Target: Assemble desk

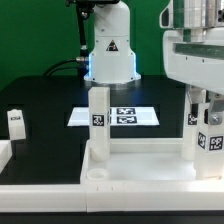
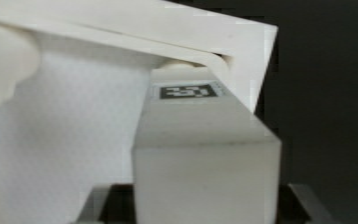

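Desk: right leg held upright at panel corner

Desk panel (image 1: 140, 165) lies at the near edge of the black tabletop (image 1: 45, 105), rim upward. One leg (image 1: 98, 120) stands upright in the panel's far left corner. A second, the right leg (image 1: 203, 140), stands upright at the near right corner, tags facing the camera. The pincer (image 1: 200, 100) comes down from above and is closed partway, its fingers against the sides of the right leg's upper part. The wrist view shows this leg (image 2: 194, 160) with its tagged end meeting the panel (image 2: 87, 120) at the corner; how deep it sits cannot be told. A third leg (image 1: 15, 122) stands loose on the tabletop, well left of the panel. The marker board (image 1: 80, 116) lies flat beyond the panel.
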Motion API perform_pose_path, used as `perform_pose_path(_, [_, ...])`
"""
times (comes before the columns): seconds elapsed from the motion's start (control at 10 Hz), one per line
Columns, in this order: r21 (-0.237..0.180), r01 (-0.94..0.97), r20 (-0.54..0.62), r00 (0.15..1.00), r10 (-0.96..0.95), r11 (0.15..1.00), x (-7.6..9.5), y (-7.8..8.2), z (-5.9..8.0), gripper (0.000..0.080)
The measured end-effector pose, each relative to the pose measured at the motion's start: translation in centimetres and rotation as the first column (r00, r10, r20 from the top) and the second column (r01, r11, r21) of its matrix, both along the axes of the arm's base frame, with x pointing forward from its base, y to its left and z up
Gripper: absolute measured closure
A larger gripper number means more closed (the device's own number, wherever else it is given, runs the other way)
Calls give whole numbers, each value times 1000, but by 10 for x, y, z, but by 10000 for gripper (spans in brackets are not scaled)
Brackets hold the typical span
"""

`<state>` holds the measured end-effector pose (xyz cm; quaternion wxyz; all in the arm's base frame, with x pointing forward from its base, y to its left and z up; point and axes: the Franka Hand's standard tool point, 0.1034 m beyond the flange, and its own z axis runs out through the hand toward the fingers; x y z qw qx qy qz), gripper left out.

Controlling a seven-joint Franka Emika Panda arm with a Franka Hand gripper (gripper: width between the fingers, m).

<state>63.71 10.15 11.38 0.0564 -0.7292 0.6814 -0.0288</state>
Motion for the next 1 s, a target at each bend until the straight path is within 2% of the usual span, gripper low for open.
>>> perform_pose_path(0.1, [45,193,-14,981,-193,980,-1,1,0,512])
perform_pose_path(0.2, [131,439,-22,898,-440,889,-2,4,-2,512])
perform_pose_path(0.3, [172,500,-21,863,-504,849,-4,4,-2,512])
perform_pose_path(0.5, [153,423,-20,905,-425,893,-5,6,-2,502])
perform_pose_path(0.6, [111,252,-40,968,-249,961,-9,12,0,327])
perform_pose_path(0.7, [67,-4,-5,1000,4,998,-9,19,1,193])
perform_pose_path(0.8, [47,-233,5,972,233,971,-10,23,0,163])
perform_pose_path(1.0, [32,-407,5,913,407,913,-11,26,1,152])
